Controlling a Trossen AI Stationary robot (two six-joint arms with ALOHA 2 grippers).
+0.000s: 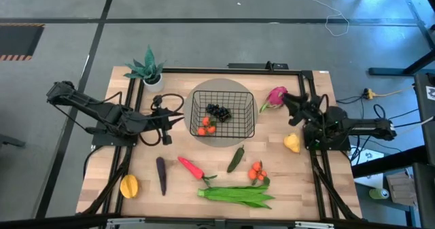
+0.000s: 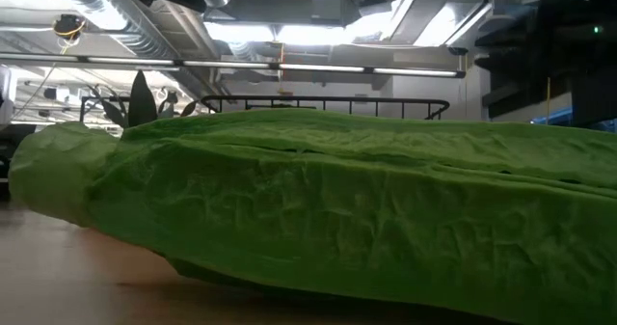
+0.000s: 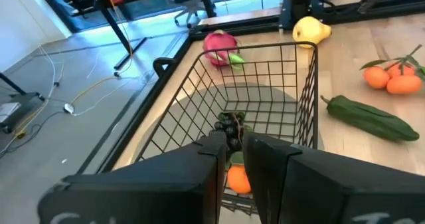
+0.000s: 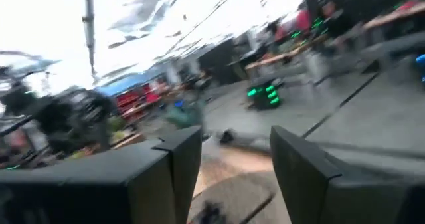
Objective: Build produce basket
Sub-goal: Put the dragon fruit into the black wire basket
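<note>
Sitting on a round grey mat near the far middle of the bench, the basket already held dark grapes and a few mandarin oranges. The left gripper hovered just beside the basket's left wall, its fingers pressed almost together on nothing. The right gripper hung near the far right corner, well above the pink dragon fruit; its jaws stood spread and empty in the right wrist view. A yellow pear lay by the right edge. Toward the near edge lay a mango, an eggplant, a red pepper, a cucumber, more mandarin oranges and the long leafy bundle. The dragon fruit was probably light, hollow and stiff, with a rounded body that could roll; a grip across its middle, clear of the green tips, looked safest. The leafy bundle seemed soft and floppy, so taking it near its centre would likely keep it from sagging.
</note>
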